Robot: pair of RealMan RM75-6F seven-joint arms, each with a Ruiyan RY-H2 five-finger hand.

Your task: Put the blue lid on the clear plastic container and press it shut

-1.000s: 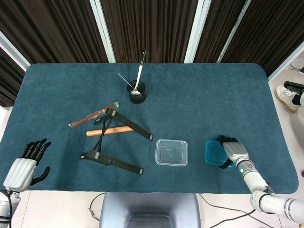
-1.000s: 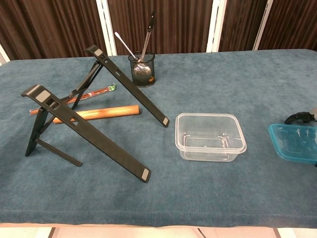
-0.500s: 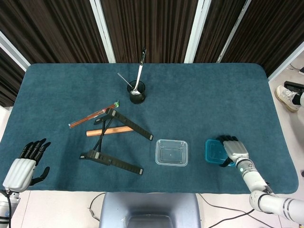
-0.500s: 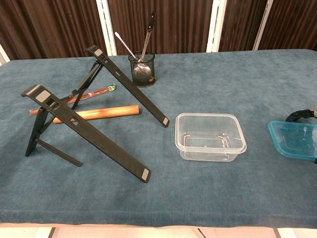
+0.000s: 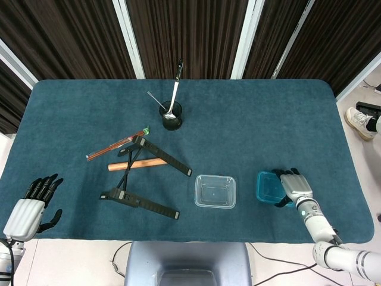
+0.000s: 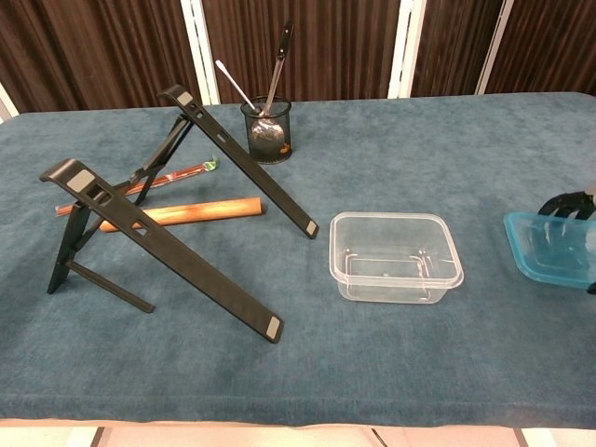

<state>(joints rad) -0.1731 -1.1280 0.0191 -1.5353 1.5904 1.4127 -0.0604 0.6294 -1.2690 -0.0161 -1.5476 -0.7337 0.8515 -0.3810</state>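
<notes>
- Spreading under everything, the blue-green table cloth (image 5: 268, 125) is widest open behind the right hand; its near edge runs close in front of both hands.
- Standing well to the left of the right hand, the black folding stand (image 6: 158, 233) has two sloping bars running from far-left to near-right; the head view shows it flat and thin, so its height reads only from the chest view.
- Sitting just left of the right hand, the clear plastic container (image 5: 215, 191) is upright, mouth up and uncovered, its long axis running left to right; bare cloth lies between it and the lid.
- Tilted beside the container, the blue lid (image 5: 271, 189) has its right edge under the right hand and its left edge toward the container; the chest view cuts off its right part at the frame edge.
- Grasping the lid's right side, the right hand (image 5: 293, 187) has dark fingers over the rim; the chest view shows only dark fingertips (image 6: 559, 202) at the frame edge.
- Hovering above the cloth's near-left corner, the left hand (image 5: 33, 204) is released, fingers apart and empty, well apart from everything; the chest view does not show it.
- Lying under the stand, a wooden rod (image 6: 177, 212) is partly crossed by its bars.
- Standing far behind the container, a dark cup (image 6: 266, 130) holds utensils.
</notes>
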